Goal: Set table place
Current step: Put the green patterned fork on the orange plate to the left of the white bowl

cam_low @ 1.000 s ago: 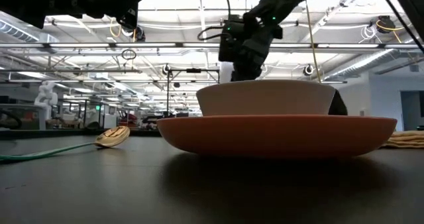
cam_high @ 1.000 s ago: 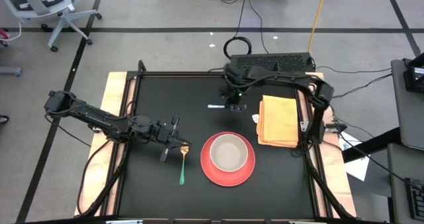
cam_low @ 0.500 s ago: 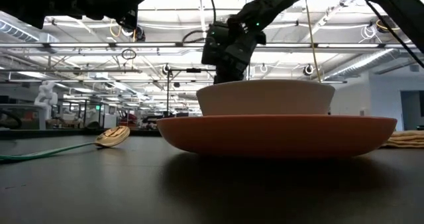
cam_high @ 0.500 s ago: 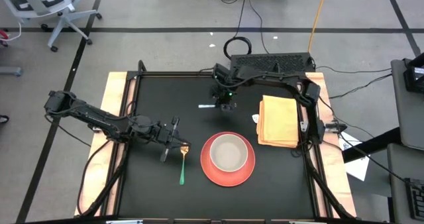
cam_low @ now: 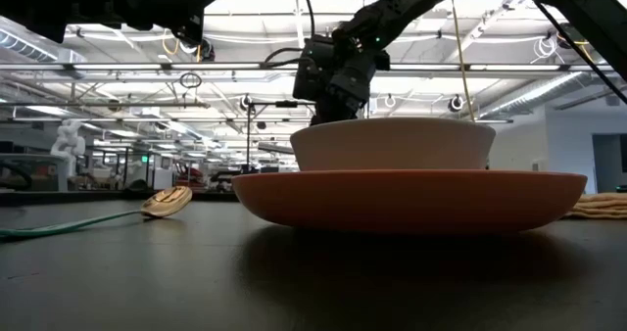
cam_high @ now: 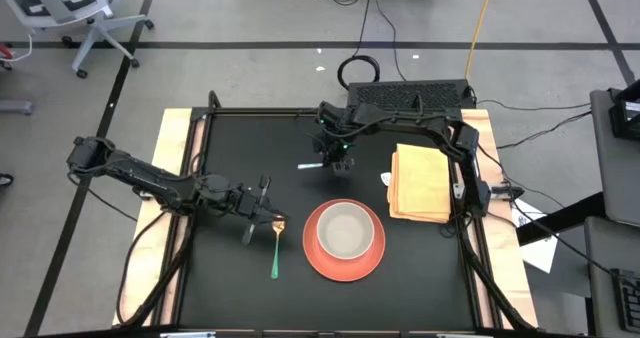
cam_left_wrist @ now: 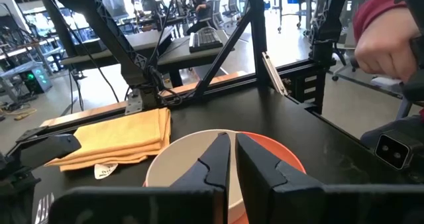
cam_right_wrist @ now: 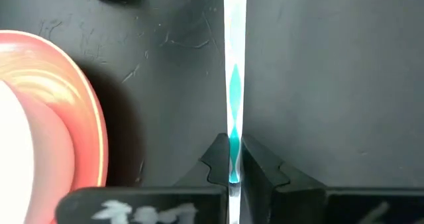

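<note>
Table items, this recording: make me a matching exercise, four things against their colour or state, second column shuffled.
Things:
1. spoon
2. plate
3. napkin
4. right hand

States:
A. yellow-orange, folded, right of the plate
B. shut on a pale, teal-marked utensil
C. green handle, left of the plate
D. red, with a bowl on it

Pairs: 1-C, 2-D, 3-A, 4-B

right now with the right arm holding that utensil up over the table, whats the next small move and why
Probably carry it toward the plate and lower it alongside. The right gripper is shut on a slim teal-and-clear utensil, held above the table behind the plate and bowl. The spoon already lies on the plate's left by the left gripper, and the utensil is moving left, so that side looks likeliest.
</note>
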